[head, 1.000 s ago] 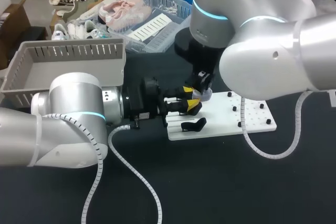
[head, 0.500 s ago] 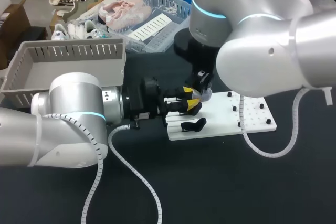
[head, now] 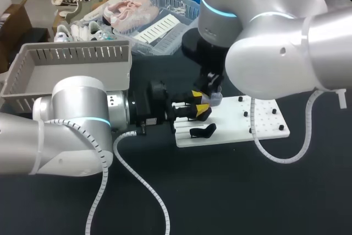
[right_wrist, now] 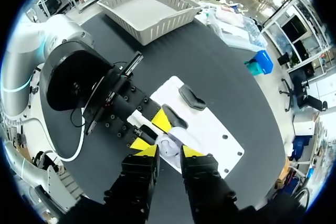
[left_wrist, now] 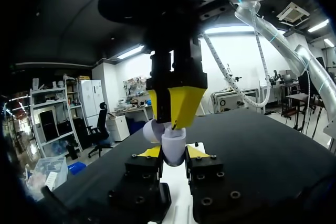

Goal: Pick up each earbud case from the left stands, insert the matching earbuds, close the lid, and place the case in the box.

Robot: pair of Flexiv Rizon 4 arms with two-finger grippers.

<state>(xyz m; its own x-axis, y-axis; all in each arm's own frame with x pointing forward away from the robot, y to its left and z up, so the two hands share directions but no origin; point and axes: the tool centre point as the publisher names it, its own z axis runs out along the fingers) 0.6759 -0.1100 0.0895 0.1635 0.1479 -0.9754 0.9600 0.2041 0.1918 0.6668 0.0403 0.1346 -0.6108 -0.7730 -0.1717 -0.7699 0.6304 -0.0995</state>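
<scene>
Right arm (head: 275, 53) elbow drifts slightly. Left gripper (left_wrist: 173, 153) clamps earbud case (left_wrist: 174, 142), steadying it beneath right gripper (right_wrist: 169, 151); latter's grip indeterminable.

The head camera is looking down from behind on the table (head: 220, 191). The wrist cameras are sitting close, left level, right downward, all sharing the case (head: 214, 100).

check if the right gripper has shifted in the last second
No: the right gripper sits at the same spot above the white board's left end, over the earbud case in the left gripper.
</scene>
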